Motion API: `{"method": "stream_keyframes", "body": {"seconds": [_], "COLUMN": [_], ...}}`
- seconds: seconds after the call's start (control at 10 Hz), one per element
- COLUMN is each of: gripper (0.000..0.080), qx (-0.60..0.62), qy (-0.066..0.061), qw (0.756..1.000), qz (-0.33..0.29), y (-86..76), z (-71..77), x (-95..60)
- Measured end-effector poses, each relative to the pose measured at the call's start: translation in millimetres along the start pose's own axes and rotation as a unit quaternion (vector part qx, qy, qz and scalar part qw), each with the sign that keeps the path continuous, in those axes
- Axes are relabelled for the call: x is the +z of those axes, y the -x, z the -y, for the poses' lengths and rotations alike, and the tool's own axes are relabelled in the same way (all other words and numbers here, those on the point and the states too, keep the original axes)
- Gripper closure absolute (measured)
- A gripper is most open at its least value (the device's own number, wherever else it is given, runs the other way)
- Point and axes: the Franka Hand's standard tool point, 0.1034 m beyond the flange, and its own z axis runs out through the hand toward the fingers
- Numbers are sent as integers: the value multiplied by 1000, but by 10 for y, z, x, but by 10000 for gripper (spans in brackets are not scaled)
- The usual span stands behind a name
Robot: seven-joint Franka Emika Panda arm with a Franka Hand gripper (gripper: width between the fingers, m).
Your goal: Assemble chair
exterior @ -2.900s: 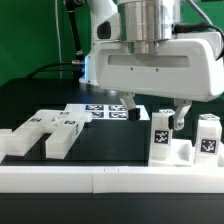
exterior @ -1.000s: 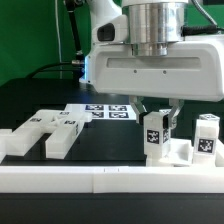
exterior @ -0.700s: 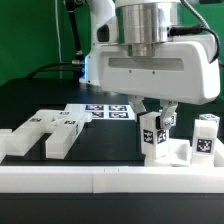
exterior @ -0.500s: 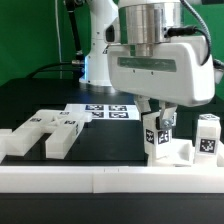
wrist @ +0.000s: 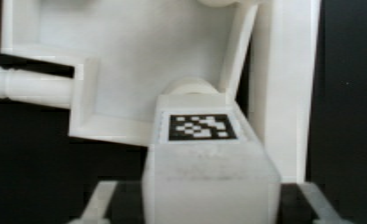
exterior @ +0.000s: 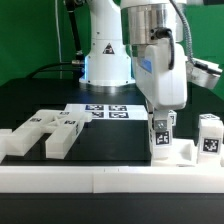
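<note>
Exterior view: my gripper (exterior: 160,121) is closed narrowly on the top of the upright tagged bar (exterior: 158,142), lower right of the frame, just behind the white border rail (exterior: 90,180). A second tagged bar (exterior: 209,140) stands at far right. The forked slab (exterior: 40,135) lies lower left on the black worktop (exterior: 60,100).

Wrist view: the upright tagged bar (wrist: 201,165) sits between my fingers, with a white chair part (wrist: 144,70) beyond it.

Exterior view low, close, level with the bench (exterior: 110,135), facing the arm base (exterior: 105,62) at 12 o'clock, wrist view looking down the hand (exterior: 160,120), very near, both sharing the tagged post (wrist: 201,150)
</note>
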Motion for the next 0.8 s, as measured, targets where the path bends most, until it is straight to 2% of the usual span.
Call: {"method": "stream_keyframes", "body": {"seconds": [0.2, 0.4, 0.5, 0.6, 0.7, 0.8], "gripper": [509, 481, 306, 306, 181, 159], "qx": [49, 21, 7, -25, -80, -127], "qy": [0, 3, 11, 14, 14, 13], "qw": [999, 1000, 1000, 1000, 997, 992], "qz": [0, 0, 3, 4, 5, 7], "y": [18, 22, 40, 58, 84, 96], "z": [-3, -12, -33, -35, -33, -32], "x": [2, 6, 9, 5, 3, 3]}}
